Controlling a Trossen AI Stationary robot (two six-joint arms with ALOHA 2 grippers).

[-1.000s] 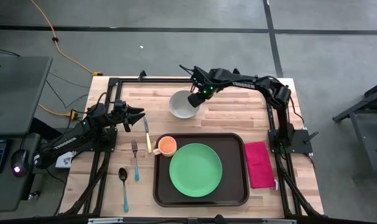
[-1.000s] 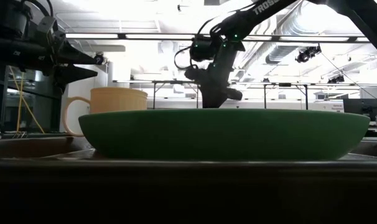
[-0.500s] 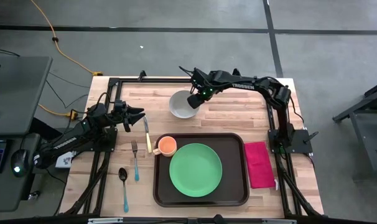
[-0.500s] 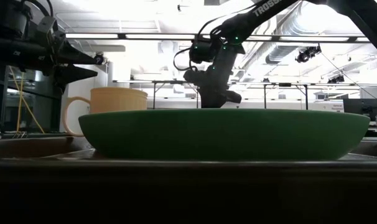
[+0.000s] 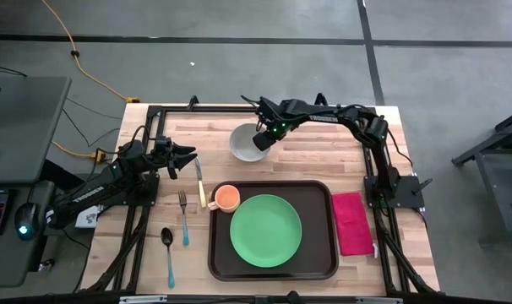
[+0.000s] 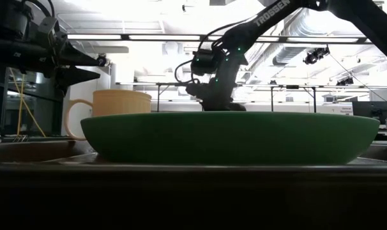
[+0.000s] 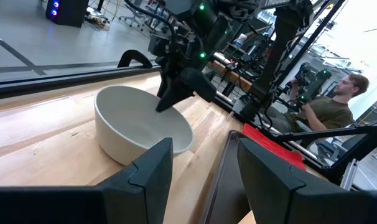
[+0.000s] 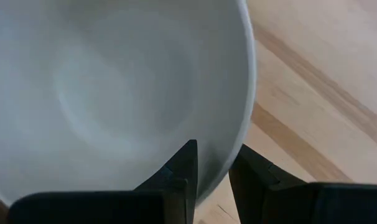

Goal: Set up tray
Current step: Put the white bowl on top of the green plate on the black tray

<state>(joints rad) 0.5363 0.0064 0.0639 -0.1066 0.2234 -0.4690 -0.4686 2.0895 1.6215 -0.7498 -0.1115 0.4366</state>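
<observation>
Fetching the round white ceramic bowl [image 5: 245,141]: right gripper [image 8: 212,163] lowering, parted, astride its rim behind the large dark brown plastic tray [image 5: 324,191], next needing to close on the rim, then lift and carry; left gripper [image 5: 188,157] idle, parted.

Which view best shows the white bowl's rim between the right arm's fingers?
Right wrist view: the white bowl rim sits between the two fingers. Left wrist shows it sidelong; high view small; low view hides it behind the green plate.

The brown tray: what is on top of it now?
On the tray stand a green plate and an orange cup at its corner. The tray's floor under the plate is covered, so anything beneath cannot be seen.
</observation>
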